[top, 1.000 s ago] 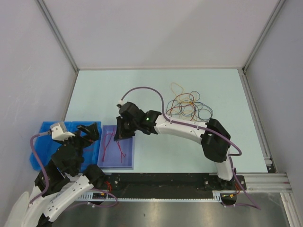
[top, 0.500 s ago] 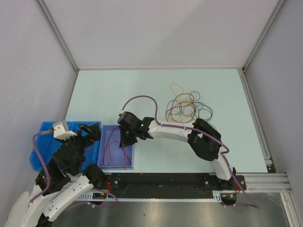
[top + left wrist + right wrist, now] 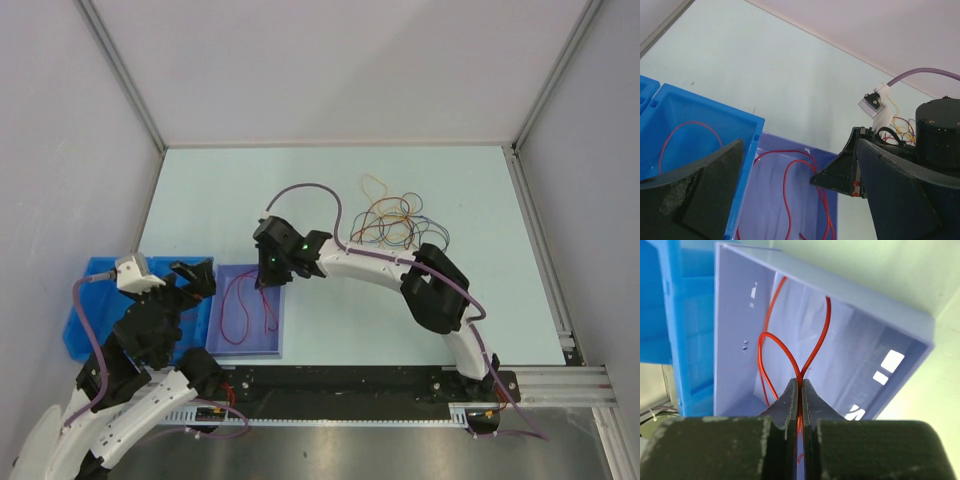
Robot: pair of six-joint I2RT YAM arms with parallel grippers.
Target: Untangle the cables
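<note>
- Top view: the tangle of cables (image 3: 398, 222), orange, yellow, blue and dark loops, lies on the pale table (image 3: 220, 190) towards the far right, well apart from both containers
- The right gripper (image 3: 268, 280) hangs over the far edge of the lavender tray (image 3: 272, 345) at the near left of the table; a red cable (image 3: 224, 318) loops down from it into that tray
- Just left of the lavender tray stands a blue bin (image 3: 95, 280); the left gripper (image 3: 192, 280) hovers above the bin's right part, its jaws spread wide and holding nothing
- Left wrist view: the left gripper's two dark fingers (image 3: 705, 195) stand far apart with nothing between them; below lie the blue bin, with one thin red loop (image 3: 690, 122) inside it, and the lavender tray, with the red cable curling across its floor
- The right gripper shows at the right of this view, above the tray's far corner, and part of the tangle peeks out behind it
- Right wrist view: the right gripper's jaws are pressed together on the red cable, pinching it where two strands meet; from the pinch the strands spread into loops hanging inside the lavender tray, with the blue bin beside the tray's left wall
</note>
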